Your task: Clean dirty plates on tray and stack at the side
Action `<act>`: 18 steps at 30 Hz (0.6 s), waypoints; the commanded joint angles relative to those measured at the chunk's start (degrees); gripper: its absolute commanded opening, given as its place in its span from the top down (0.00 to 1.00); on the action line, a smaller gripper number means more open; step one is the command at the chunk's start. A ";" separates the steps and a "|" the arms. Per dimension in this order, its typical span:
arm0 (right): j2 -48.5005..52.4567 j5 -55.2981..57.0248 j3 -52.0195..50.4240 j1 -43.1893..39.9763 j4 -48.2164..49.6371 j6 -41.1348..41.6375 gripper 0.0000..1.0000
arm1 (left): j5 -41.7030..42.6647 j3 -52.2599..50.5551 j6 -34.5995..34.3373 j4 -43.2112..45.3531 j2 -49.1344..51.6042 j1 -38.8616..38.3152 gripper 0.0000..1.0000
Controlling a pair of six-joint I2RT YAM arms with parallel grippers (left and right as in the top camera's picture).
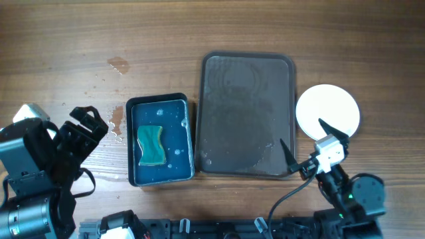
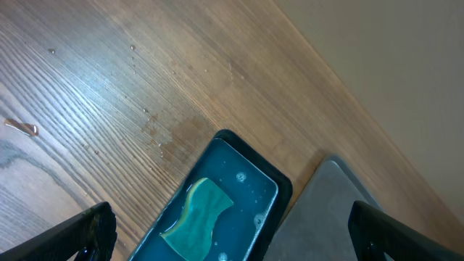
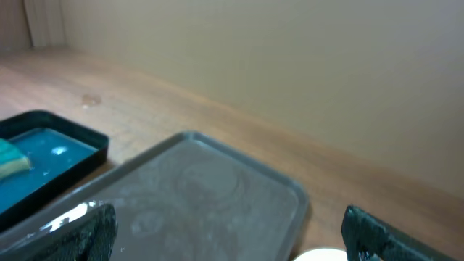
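The large dark brown tray [image 1: 247,114] lies at the table's middle with no plates on it; it also shows in the left wrist view [image 2: 326,217] and the right wrist view [image 3: 196,196]. Plain white plates [image 1: 328,111] sit as one round stack on the table right of the tray; how many I cannot tell. A sliver of them shows in the right wrist view [image 3: 322,255]. My left gripper [image 1: 89,126] is open and empty at the front left. My right gripper [image 1: 307,143] is open and empty, just in front of the plates near the tray's front right corner.
A smaller dark blue tray [image 1: 159,139] holding water and a green sponge [image 1: 151,145] sits left of the brown tray. Small wet spots [image 1: 118,64] mark the wood at the left. A wall runs behind the table's far edge.
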 commanded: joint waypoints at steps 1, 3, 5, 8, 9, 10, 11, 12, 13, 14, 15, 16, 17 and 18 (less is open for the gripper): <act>-4.61 0.59 -7.74 -0.33 8.72 -0.28 0.00 | 0.02 0.90 -0.31 0.15 0.02 0.42 0.00; -4.59 0.57 -13.22 -0.35 19.02 -0.26 0.00 | 0.02 0.90 -0.31 0.15 0.02 0.42 0.00; -4.59 0.55 -14.29 -0.33 21.05 -0.42 0.00 | 0.02 0.92 -0.31 0.15 0.02 0.42 0.00; -4.59 0.59 -14.29 -0.33 20.13 -0.48 0.00 | 0.02 0.90 -0.31 0.15 0.02 0.42 0.00; -4.59 0.59 -14.29 -0.33 19.34 -0.50 0.00 | 0.02 0.90 -0.31 0.15 0.02 0.42 0.00; -4.57 0.59 -14.29 -0.33 17.81 -0.48 0.00 | 0.02 0.90 -0.31 0.15 0.02 0.42 0.00; -4.28 0.61 -14.27 -0.33 17.16 -0.50 0.00 | 0.02 0.90 -0.31 0.15 0.02 0.42 0.00; -4.00 0.63 -14.27 -0.33 17.09 -0.52 0.00 | 0.02 0.90 -0.31 0.15 0.02 0.42 0.00; -3.78 0.61 -14.27 -0.33 17.09 -0.50 0.00 | 0.02 0.90 -0.31 0.15 0.02 0.42 0.00; -3.65 0.61 -14.27 -0.33 17.09 -0.50 0.00 | 0.02 0.90 -0.31 0.15 0.02 0.42 0.00; -3.63 0.61 -14.27 -0.33 17.09 -0.50 0.00 | 0.02 0.90 -0.31 0.15 0.02 0.42 0.00; -3.63 0.61 -14.27 -0.33 17.09 -0.48 0.00 | 0.02 0.90 -0.31 0.15 0.02 0.42 0.00; -3.61 0.61 -14.27 -0.33 17.09 -0.52 0.00 | 0.02 0.90 -0.31 0.15 0.02 0.42 0.00; -3.61 0.61 -14.27 -0.33 17.09 -0.50 0.00 | 0.02 0.90 -0.31 0.15 0.02 0.42 0.00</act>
